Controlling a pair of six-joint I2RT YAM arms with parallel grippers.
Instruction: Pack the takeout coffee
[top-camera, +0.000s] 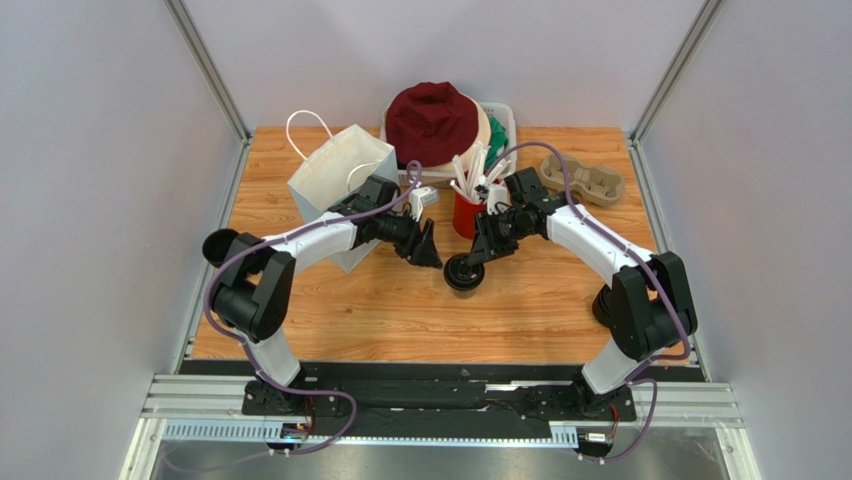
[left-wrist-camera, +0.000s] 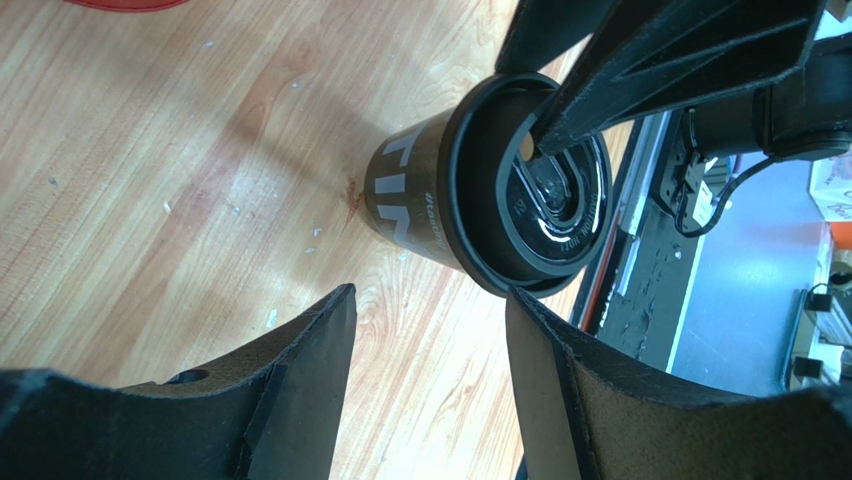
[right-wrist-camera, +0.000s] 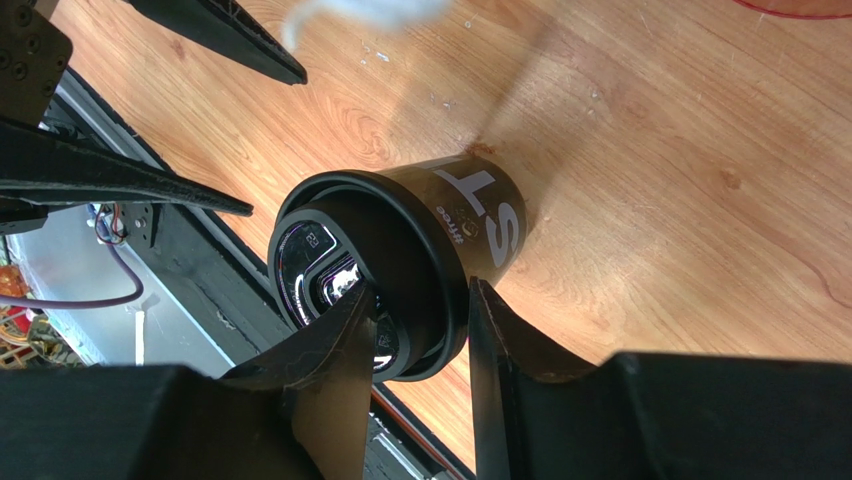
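Near table centre, the takeout coffee (top-camera: 463, 272) is standing upright on the wooden table (top-camera: 400, 310), its black lid (right-wrist-camera: 310, 260) on. Right gripper (right-wrist-camera: 420, 288) is straddling the lid's rim, one finger (right-wrist-camera: 335, 350) over the recessed top, the other outside the cup wall. Its jaws are narrowly parted; whether they are pinching cannot be told. Left gripper (left-wrist-camera: 430, 293) is hanging just beside the cup, jaws wide apart, holding nothing. Left wrist view is showing a right fingertip at the edge of the lid's raised part. All three views are showing the red cup (top-camera: 466, 215) behind.
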